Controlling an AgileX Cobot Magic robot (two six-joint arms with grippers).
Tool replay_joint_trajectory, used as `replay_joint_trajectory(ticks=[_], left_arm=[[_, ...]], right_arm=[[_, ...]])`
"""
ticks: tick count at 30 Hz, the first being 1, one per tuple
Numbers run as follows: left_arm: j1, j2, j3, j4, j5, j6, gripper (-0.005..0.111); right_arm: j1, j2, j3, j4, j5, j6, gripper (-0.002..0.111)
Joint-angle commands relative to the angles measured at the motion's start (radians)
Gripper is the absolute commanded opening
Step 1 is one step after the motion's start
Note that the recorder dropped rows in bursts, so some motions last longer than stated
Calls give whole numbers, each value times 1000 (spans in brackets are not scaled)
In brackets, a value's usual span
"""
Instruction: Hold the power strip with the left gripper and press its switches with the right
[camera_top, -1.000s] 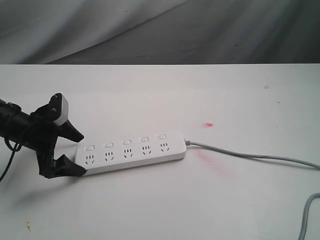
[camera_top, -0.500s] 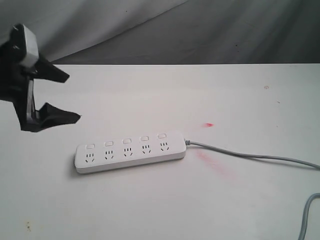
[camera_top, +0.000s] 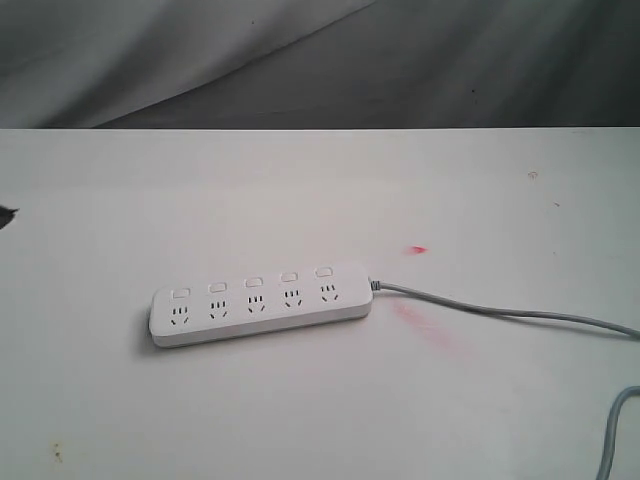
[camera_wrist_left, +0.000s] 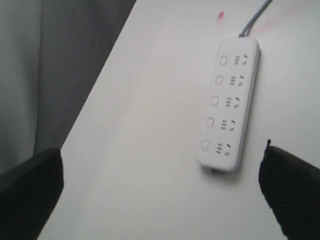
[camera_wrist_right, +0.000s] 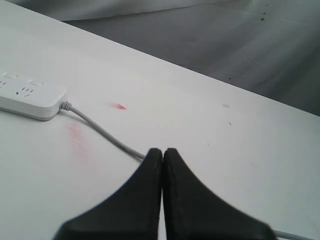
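Currently the power strip (camera_top: 260, 302) lies flat on the white table (camera_top: 300, 420), left of centre, its cord (camera_top: 500, 312) running off right and its switches (camera_top: 253, 284) along the far edge. Left gripper (camera_wrist_left: 161, 160) spread wide, holding nothing, well apart from the strip. Right gripper (camera_wrist_right: 162, 152) pinched fully closed on nothing, tips by the cord.

The desk (camera_top: 320, 180) is viewed from slightly above, at middle range. The strip (camera_top: 260, 303) is seen lengthwise from above by the left wrist view, and its cord (camera_wrist_right: 100, 131) end from low over the desk by the right wrist view. It is shared by all three.
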Motion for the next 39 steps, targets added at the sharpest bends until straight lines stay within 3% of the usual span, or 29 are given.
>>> replay_joint_trajectory(ticks=[1,5,8,10,11,14,15,18,27,31,39], left_arm=[[-4,-98,-1,81,66,-239,104],[-4,-148,-1,-10,-34,-529,104],[-4,-148,-1,-55,-43,-581,95],[-4,-148,-1,-61,-45,-648,70],[-4,-148,-1,-61,-45,-689,48],[-4,-148,-1,-113,-32,-754,4],[-4,-148,-1,-149,-30,-758,1],[-4,-148,-1,-231,-15,-758,1],[-4,-156,-1,-179,-86,-758,1],[-4,-224,-1,3,-139,-765,1],[-4,-454,28,348,-175,-1043,1]], right_arm=[[-8,-3,4,7,-3,5,0],[-8,-3,4,7,-3,5,0],[-8,-3,4,7,-3,5,0],[-8,-3,4,7,-3,5,0],[-8,-3,4,7,-3,5,0],[-8,-3,4,7,-3,5,0],[-8,-3,4,7,-3,5,0],[-8,-3,4,7,-3,5,0],[-8,-3,4,7,-3,5,0],[-8,-3,4,7,-3,5,0],[-8,-3,4,7,-3,5,0]])
